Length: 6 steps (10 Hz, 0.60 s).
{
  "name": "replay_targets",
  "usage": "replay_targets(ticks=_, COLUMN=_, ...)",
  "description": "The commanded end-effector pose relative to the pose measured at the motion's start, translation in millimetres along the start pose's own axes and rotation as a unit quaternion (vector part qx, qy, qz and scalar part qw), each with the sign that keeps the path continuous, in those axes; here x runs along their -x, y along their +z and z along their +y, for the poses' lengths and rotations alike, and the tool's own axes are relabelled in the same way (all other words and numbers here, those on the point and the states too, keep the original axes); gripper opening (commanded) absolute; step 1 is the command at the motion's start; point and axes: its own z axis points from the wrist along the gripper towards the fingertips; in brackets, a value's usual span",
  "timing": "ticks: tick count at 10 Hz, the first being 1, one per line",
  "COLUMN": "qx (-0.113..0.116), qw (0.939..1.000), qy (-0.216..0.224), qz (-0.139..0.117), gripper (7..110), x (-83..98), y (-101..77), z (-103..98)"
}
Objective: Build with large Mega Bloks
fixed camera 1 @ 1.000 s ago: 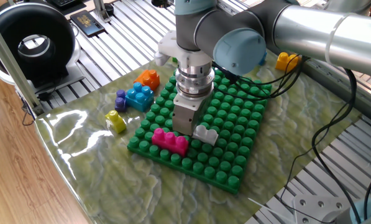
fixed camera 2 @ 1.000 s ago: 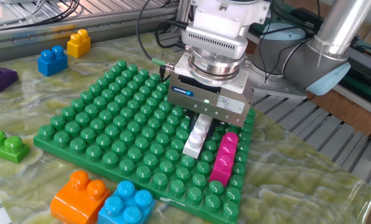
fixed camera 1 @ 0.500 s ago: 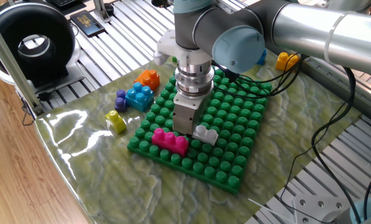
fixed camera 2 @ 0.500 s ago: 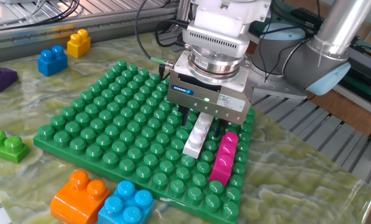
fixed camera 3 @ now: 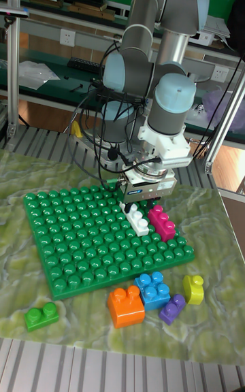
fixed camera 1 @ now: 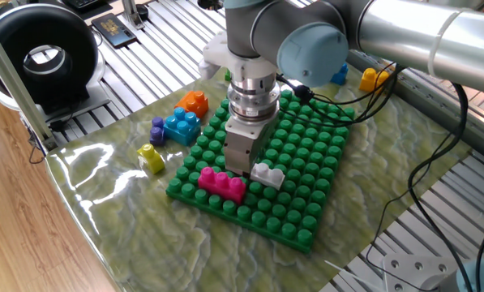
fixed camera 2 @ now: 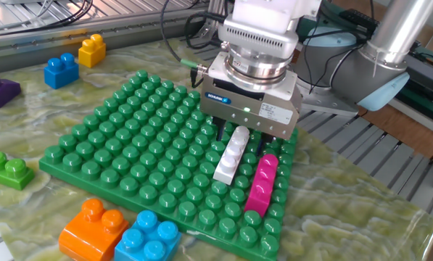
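Note:
A white-grey Mega Blok [fixed camera 1: 267, 173] [fixed camera 2: 231, 154] [fixed camera 3: 138, 218] sits pressed onto the green studded baseplate [fixed camera 1: 306, 154] [fixed camera 2: 129, 138] [fixed camera 3: 75, 229] near one edge. Right beside it lies a magenta Mega Blok [fixed camera 1: 220, 182] [fixed camera 2: 261, 183] [fixed camera 3: 162, 222], also on the plate. My gripper [fixed camera 1: 244, 169] [fixed camera 2: 240, 138] [fixed camera 3: 139, 205] hangs just above the far end of the white-grey brick. Its fingers are open and straddle that end with small gaps. Neither brick is lifted.
Loose bricks lie off the plate: orange [fixed camera 1: 195, 101] [fixed camera 2: 93, 226], light blue [fixed camera 1: 182, 126] [fixed camera 2: 147, 235], purple [fixed camera 1: 157, 130] [fixed camera 3: 172, 308], yellow [fixed camera 1: 151, 157] [fixed camera 3: 193, 289] and a small green one [fixed camera 2: 7, 169] [fixed camera 3: 41, 315]. Blue [fixed camera 2: 60, 70] and yellow [fixed camera 2: 91, 49] bricks lie beyond the far side.
The gripper has risen a little off the white-grey brick, which stays seated on the baseplate. Nothing else moved.

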Motion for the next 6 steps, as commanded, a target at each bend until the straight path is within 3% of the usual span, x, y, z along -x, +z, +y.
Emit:
replay_targets(ticks=1, qx=-0.01, qw=0.9998, qy=0.016, qz=0.0, gripper=22, x=-1.1, y=-9.3, z=-7)
replay_targets(ticks=3, qx=-0.002, qw=1.0, qy=0.006, qz=-0.007, gripper=22, x=2.4, y=-16.0, z=-8)
replay_targets(ticks=6, qx=-0.009, qw=0.9996, qy=-0.003, qz=-0.025, gripper=22, x=14.9, y=-14.0, z=-12)
